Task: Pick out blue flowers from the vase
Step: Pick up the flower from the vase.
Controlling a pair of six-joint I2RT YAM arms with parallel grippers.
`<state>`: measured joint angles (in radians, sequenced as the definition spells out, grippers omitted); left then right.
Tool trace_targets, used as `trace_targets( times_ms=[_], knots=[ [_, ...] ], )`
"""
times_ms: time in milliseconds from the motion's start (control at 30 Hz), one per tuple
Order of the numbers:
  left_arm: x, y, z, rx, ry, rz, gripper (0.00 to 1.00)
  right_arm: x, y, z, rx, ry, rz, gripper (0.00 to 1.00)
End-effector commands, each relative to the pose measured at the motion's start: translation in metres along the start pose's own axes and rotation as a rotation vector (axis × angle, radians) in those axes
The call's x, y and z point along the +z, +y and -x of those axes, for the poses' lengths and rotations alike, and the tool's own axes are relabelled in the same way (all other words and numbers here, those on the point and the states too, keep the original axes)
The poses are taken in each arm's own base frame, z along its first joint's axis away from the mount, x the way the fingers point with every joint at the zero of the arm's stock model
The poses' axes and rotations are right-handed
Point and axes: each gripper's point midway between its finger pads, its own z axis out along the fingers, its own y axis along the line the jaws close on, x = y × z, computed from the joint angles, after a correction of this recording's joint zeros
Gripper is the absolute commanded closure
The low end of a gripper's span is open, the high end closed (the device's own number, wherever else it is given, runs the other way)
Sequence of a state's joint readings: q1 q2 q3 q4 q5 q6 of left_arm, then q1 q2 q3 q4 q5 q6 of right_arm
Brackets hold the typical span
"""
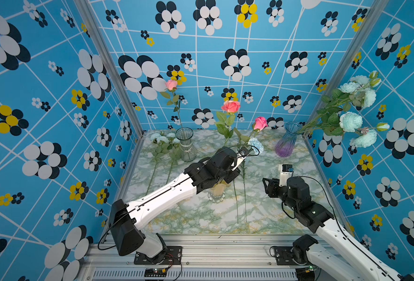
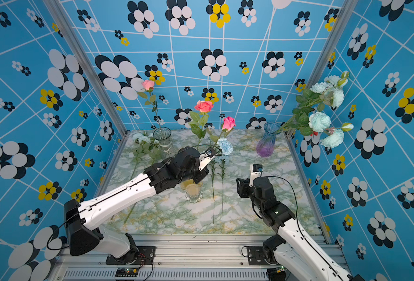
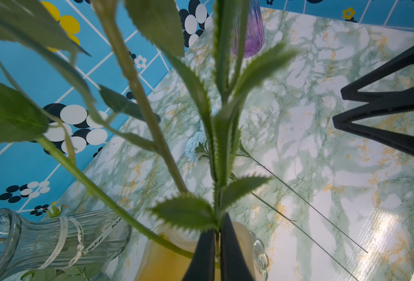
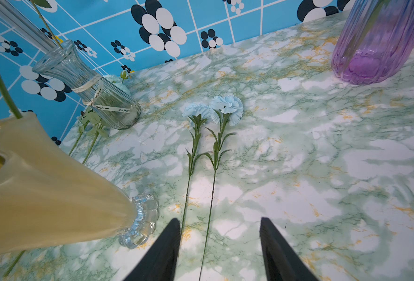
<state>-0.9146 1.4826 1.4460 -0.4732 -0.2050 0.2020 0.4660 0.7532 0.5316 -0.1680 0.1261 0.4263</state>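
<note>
The left gripper (image 3: pixel 219 227) is pinched tight on the thin stem of a blue carnation (image 1: pixel 255 145), just above the mouth of the yellow vase (image 1: pixel 217 194). The stem goes down into that vase, next to the pink roses (image 1: pixel 230 106). So I think this is the pulling-out step. Next, the arm needs to lift straight up and slowly, so the leaves do not catch on the roses or tip the vase over. Two more blue carnations (image 4: pixel 228 104) already lie flat on the table, just beside the yellow vase. The right gripper (image 4: pixel 219 219) hangs to the right of their stems with its fingers apart, holding nothing.
</note>
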Motion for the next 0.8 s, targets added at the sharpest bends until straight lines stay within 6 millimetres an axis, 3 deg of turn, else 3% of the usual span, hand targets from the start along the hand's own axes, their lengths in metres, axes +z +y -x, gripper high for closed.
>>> trace_targets(
  times_ms=[0,433,767],
  knots=[
    [-0.033,0.013,0.038,-0.049,-0.113,-0.011,1.0,-0.001,-0.004,0.002,-0.003,-0.019,-0.013,0.43],
    [-0.099,0.015,0.089,-0.098,-0.287,-0.098,1.0,0.0,-0.004,0.002,-0.003,-0.015,-0.015,0.39],
    [-0.185,0.039,0.137,-0.178,-0.483,-0.106,1.0,0.002,-0.003,0.004,-0.009,0.005,-0.026,0.26]
  ],
)
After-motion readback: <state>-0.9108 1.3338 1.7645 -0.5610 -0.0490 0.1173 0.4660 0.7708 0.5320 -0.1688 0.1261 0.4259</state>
